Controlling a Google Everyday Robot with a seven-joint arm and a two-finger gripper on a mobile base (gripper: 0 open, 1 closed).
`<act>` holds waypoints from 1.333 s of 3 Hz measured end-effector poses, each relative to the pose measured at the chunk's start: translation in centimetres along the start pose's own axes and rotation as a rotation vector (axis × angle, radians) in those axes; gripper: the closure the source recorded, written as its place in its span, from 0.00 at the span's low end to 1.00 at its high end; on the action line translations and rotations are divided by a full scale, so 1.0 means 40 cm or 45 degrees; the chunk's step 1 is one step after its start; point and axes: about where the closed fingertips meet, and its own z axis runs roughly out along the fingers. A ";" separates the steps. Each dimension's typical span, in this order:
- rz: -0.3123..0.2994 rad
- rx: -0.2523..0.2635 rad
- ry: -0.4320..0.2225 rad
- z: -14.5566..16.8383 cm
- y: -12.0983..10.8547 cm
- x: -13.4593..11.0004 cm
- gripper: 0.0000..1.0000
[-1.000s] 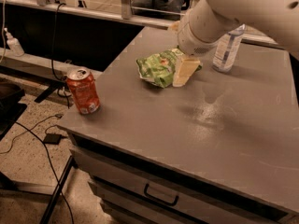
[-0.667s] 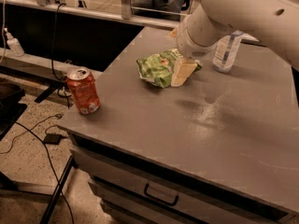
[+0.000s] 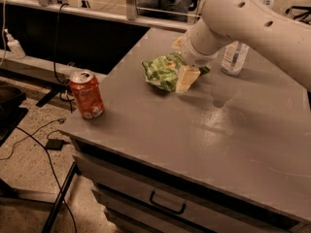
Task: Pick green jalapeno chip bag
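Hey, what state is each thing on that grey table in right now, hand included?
green jalapeno chip bag: lying crumpled on the table
hand: low, at the bag
soda can: upright near the table's edge
water bottle: upright behind the arm
drawer: shut

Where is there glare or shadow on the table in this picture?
Camera view: a pale sheen lies on the grey table right of centre; the gripper, down at the green jalapeno chip bag, casts a soft shadow beside it; lighting is dim and warm.
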 end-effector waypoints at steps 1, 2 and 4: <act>-0.002 -0.007 -0.022 0.028 -0.007 -0.004 0.42; -0.012 -0.008 -0.041 0.038 -0.011 -0.014 0.67; -0.005 0.022 -0.072 -0.027 -0.029 -0.026 1.00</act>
